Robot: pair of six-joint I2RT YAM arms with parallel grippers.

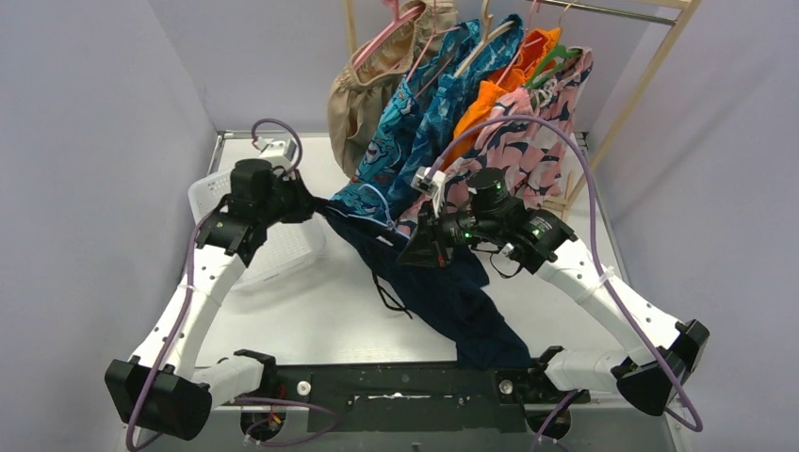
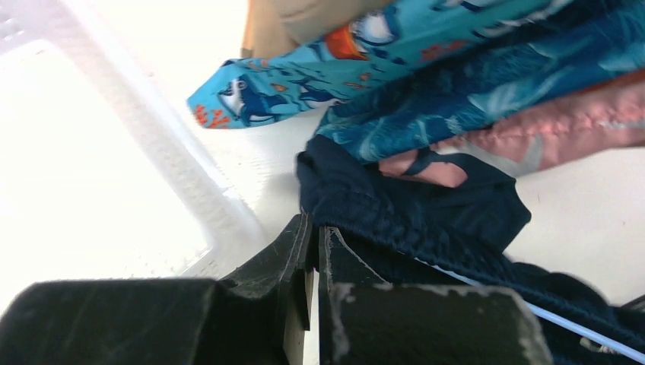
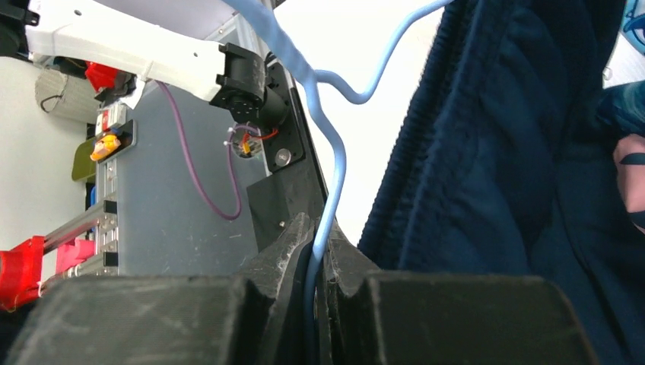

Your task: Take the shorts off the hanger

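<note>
The plain navy shorts [image 1: 443,292] hang off a thin light-blue hanger [image 3: 335,152] and trail down across the table toward its near edge. My left gripper [image 1: 316,207] is shut on the navy shorts' upper edge [image 2: 395,205], with the fabric right at the fingertips [image 2: 314,228]. My right gripper [image 1: 416,247] is shut on the light-blue hanger wire, which runs between its jaws [image 3: 318,247]. The navy fabric [image 3: 487,167] hangs just right of that gripper. The hanger wire also shows in the left wrist view [image 2: 570,323].
A wooden rack [image 1: 650,75] at the back holds tan [image 1: 363,89], turquoise print [image 1: 400,132], dark teal-blue print [image 1: 452,108], orange [image 1: 485,104] and pink shark-print shorts [image 1: 532,146]. A white basket [image 1: 283,247] sits under the left arm.
</note>
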